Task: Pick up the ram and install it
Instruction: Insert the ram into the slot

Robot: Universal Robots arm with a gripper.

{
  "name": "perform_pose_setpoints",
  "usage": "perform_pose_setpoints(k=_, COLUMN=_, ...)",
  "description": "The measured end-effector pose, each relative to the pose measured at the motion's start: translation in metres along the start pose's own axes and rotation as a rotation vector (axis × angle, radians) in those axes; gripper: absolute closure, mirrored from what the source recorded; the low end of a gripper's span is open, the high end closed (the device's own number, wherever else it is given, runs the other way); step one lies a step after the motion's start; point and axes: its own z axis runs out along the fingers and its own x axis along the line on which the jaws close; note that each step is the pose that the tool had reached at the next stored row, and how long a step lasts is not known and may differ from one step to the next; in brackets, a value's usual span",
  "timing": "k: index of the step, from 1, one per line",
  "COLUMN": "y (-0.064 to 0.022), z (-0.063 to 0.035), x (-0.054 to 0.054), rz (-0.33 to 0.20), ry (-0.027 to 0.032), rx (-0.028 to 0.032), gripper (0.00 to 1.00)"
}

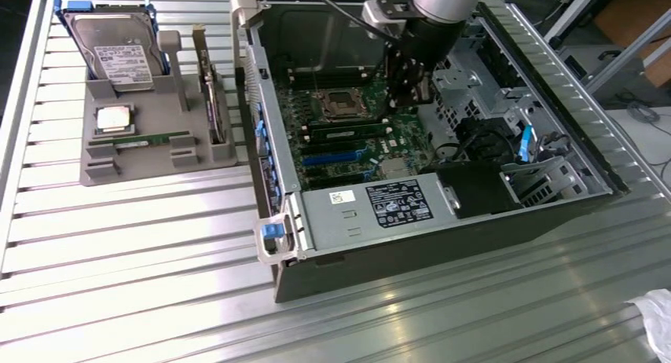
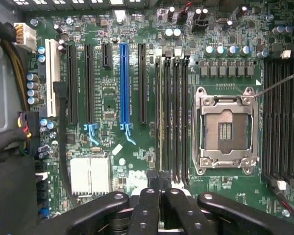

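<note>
The ram, a long thin green circuit-board stick [image 2: 159, 117], stands on edge in one of the black memory slots of the green motherboard [image 2: 108, 103], just beside the empty silver processor socket [image 2: 226, 128], inside the open grey computer case [image 1: 314, 237] that lies near the middle of the ribbed metal bench [image 1: 137, 261]. In the exterior view a green stick shows seated among the slots [image 1: 351, 133].

The black gripper [image 2: 159, 183] hangs directly above the near end of that stick, its fingers [image 2: 148, 205] drawn close together with a narrow gap and their tips on either side of the stick's top edge; whether they press on it or not I cannot tell.

The stick looks light, stiff and brittle, with bare chips on its faces. It is best taken by its long edges or ends and pushed squarely, never bent.

The arm reaches steeply down into the case from the far side, wrist pointing straight at the board.

A grey parts tray [image 1: 147, 155] by the bench's far corner holds a silver hard drive [image 1: 115, 49].
</note>
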Motion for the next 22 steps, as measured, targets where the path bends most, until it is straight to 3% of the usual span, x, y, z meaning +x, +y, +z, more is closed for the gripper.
perform_pose_setpoints(k=7, y=-0.0178, z=-0.0023, x=0.0, rz=0.0, ry=0.0, rx=0.0, gripper=0.89)
perform_pose_setpoints(k=11, y=-0.0232, z=-0.0048, x=0.0, rz=0.0, ry=0.0001, rx=0.0, gripper=0.89)
perform_pose_setpoints(k=22, y=-0.0234, z=-0.0086, x=0.0, rz=0.0, ry=0.0, rx=0.0, gripper=0.89)
